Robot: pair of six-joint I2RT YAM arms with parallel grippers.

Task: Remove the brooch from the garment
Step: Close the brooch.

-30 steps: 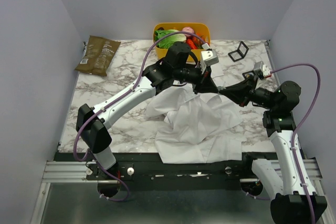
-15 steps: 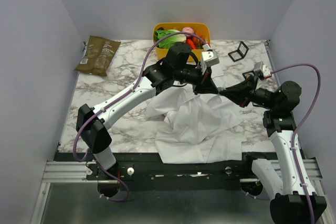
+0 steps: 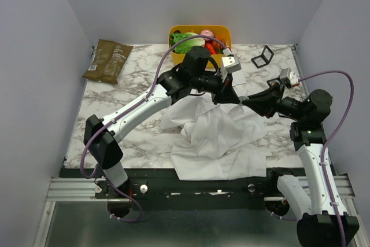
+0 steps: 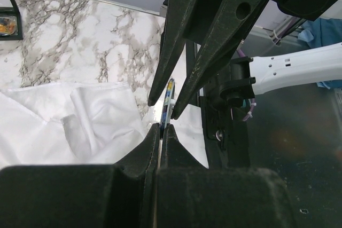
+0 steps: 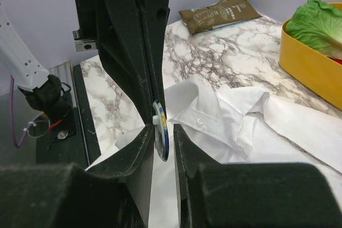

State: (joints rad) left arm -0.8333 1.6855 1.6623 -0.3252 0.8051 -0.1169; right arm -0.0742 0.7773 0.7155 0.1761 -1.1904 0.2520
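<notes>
The white collared shirt [image 3: 214,137] lies crumpled on the marble table, hanging over the near edge. Both grippers meet tip to tip above its far right part. My left gripper [image 3: 236,99] is shut on the brooch [image 4: 169,97], a thin round blue and yellow disc seen edge-on, held clear above the shirt [image 4: 80,121]. My right gripper [image 3: 246,101] is open, with its jaws on either side of the brooch [image 5: 161,132]; one finger [image 5: 143,142] touches its back, the other stands a little apart. The shirt's collar and a button [image 5: 200,122] show below.
A yellow bin [image 3: 179,30] of toy vegetables stands at the back centre. A brown pouch [image 3: 107,61] lies at the back left and a small black frame [image 3: 263,56] at the back right. The table's near edge [image 3: 173,172] lies under the shirt.
</notes>
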